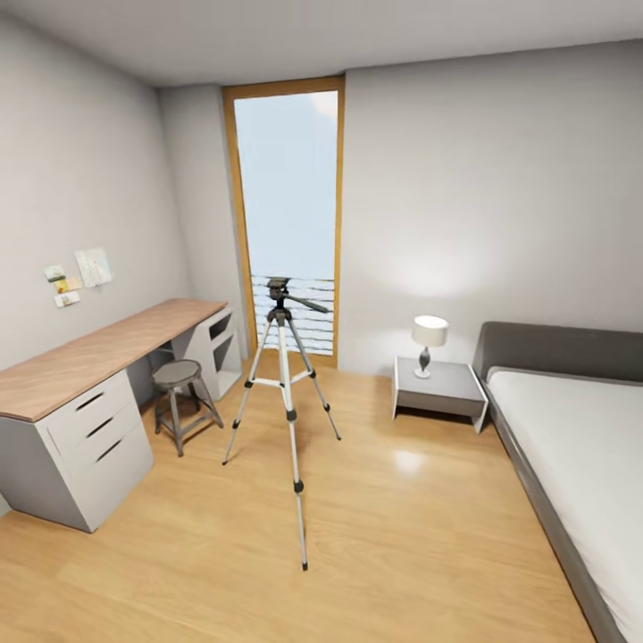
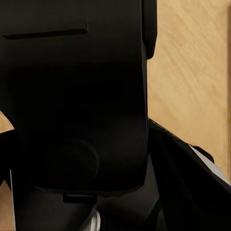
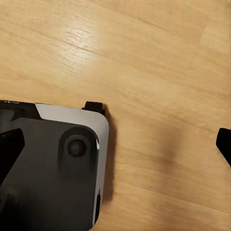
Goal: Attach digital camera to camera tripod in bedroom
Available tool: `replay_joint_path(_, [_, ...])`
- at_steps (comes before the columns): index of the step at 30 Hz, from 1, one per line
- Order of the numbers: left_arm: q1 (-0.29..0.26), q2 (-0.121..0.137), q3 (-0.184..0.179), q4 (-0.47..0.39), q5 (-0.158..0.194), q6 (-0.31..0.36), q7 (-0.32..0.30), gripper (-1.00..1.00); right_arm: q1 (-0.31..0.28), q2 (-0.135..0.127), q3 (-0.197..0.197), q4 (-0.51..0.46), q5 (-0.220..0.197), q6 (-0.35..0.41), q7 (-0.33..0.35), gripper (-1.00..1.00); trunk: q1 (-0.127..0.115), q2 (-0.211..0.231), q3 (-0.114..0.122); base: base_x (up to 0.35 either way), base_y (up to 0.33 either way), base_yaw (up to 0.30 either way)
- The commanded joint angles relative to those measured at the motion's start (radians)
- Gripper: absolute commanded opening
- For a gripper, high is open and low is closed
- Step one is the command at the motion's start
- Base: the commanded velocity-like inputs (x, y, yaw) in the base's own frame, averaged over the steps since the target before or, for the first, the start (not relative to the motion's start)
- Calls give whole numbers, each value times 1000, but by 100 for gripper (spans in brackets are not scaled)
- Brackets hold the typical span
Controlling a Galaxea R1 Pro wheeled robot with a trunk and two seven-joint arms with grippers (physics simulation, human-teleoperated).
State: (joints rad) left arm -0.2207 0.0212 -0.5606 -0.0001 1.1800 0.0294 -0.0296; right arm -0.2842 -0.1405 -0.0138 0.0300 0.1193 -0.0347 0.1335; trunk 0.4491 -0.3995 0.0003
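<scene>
well ahead, the camera tripod [image 1: 284, 384] stands upright on the light wood floor [image 1: 402, 536] of the bedroom, before the tall window [image 1: 288, 205], between the wooden desk [image 1: 89, 357] with its stool [image 1: 181, 393] and the bed [image 1: 580, 446]. a lamp [image 1: 429, 344] sits on the nightstand [image 1: 439, 391]. both wrist views show dark robot parts over floor; whether the fingers are open, i cannot tell.

We see grey walls [image 1: 500, 179] and a light wood floor [image 1: 402, 536]. A tall wood-framed window [image 1: 288, 205] faces us. At left a long wooden desk [image 1: 98, 348] with a stool [image 1: 179, 393]; at right a nightstand [image 1: 439, 389], lit lamp [image 1: 429, 343] and bed [image 1: 580, 446].
</scene>
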Motion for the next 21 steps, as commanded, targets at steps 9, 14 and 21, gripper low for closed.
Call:
replay_joint_path(9, [0,0,-8,0,8,3,-4,-100,-1,0,-2,4,10,-4,2,100,1,-1,0,320,45,0])
replay_joint_path(14, [0,0,-9,0,7,3,-4,-100,-1,0,-2,4,10,-4,1,100,1,-1,0,304,193,0])
replay_joint_path(21, [0,0,-9,0,7,3,-4,-100,-1,-1,-2,3,10,-4,2,100,1,-1,0,293,227,0])
